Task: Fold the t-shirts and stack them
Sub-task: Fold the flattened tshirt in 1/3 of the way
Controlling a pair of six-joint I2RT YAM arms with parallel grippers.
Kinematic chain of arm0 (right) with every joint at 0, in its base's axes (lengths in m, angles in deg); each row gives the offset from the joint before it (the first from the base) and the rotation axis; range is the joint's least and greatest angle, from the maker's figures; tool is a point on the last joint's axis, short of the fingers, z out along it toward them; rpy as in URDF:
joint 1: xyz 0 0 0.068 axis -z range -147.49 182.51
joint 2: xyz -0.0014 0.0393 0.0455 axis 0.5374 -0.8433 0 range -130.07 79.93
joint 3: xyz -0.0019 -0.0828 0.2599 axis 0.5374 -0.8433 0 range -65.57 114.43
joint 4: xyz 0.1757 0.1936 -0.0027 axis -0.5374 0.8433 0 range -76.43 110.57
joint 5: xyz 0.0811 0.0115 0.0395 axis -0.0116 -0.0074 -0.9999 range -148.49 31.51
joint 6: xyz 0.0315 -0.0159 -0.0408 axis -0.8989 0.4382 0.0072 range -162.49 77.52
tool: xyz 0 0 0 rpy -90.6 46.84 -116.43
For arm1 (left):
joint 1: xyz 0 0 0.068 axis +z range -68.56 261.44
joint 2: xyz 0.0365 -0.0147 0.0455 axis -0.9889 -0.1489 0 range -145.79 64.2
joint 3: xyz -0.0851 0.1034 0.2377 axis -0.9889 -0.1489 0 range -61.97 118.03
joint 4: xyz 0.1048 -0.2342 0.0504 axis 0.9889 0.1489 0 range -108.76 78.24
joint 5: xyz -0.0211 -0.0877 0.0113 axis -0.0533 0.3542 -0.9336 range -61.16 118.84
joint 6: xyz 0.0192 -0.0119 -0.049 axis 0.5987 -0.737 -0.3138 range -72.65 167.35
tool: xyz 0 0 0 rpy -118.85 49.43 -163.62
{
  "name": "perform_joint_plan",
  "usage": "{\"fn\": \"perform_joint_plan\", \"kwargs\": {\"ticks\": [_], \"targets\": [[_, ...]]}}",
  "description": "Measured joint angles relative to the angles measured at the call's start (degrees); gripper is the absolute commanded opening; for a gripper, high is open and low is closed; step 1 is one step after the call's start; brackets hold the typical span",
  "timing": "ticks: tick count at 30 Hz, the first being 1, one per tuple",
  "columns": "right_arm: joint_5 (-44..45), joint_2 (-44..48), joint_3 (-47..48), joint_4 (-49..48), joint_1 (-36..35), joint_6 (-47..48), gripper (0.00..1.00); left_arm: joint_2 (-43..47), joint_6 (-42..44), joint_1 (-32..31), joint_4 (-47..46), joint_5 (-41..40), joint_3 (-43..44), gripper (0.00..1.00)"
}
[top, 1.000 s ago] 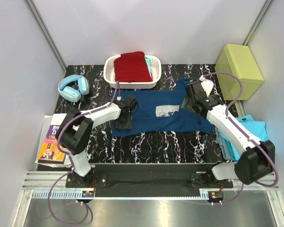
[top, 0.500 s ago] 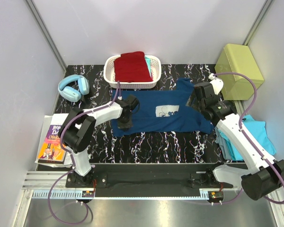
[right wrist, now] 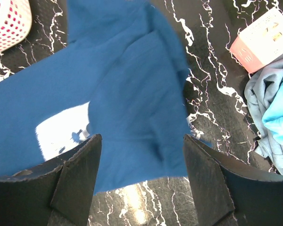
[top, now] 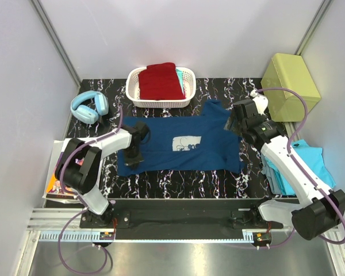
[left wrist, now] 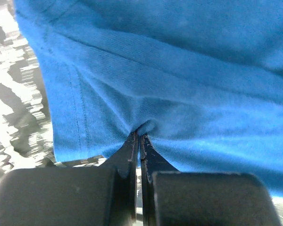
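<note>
The navy blue t-shirt (top: 178, 150) with a white chest print lies spread across the middle of the black marbled table. My left gripper (top: 133, 156) is shut on a pinch of its cloth (left wrist: 141, 126) near the shirt's left hem. My right gripper (top: 234, 122) is open and empty above the shirt's right end; the shirt (right wrist: 127, 103) lies below its fingers (right wrist: 80, 174). A dark red t-shirt (top: 160, 80) lies folded in the white basket (top: 133, 95). Turquoise t-shirts (top: 302, 164) lie heaped at the right edge.
Blue headphones (top: 89, 107) sit at the back left. A book (top: 60, 172) lies at the left front. A yellow-green box (top: 290, 77) stands at the back right. A small pink and white box (right wrist: 262, 40) lies beside the turquoise heap (right wrist: 276, 117).
My left gripper has dragged the navy shirt leftwards, sliding it whole. My right gripper has risen a little and still hovers open above the shirt's right end.
</note>
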Motion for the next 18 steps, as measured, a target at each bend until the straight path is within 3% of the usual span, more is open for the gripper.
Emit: {"fn": "perform_joint_plan", "kwargs": {"ticks": [6,9,10,13,18], "targets": [[-0.09,-1.25,0.0,-0.04,0.02,0.61,0.78,1.42,0.09,3.41,3.61,-2.1,-1.75,0.04],[-0.42,-1.51,0.0,-0.07,0.0,1.38,0.82,2.67,0.72,3.85,4.37,-2.47,-1.7,0.27],[-0.72,-1.53,0.0,-0.07,0.0,1.75,0.84,3.26,1.29,3.78,4.52,-2.58,-1.62,0.46],[-1.64,-1.55,0.0,-0.02,0.0,2.97,0.9,6.45,2.32,2.43,5.2,-3.78,-0.5,0.65],[-2.71,-1.38,-1.64,1.01,0.02,3.1,0.9,13.97,3.04,-2.43,4.79,-5.57,3.52,0.73]]}}
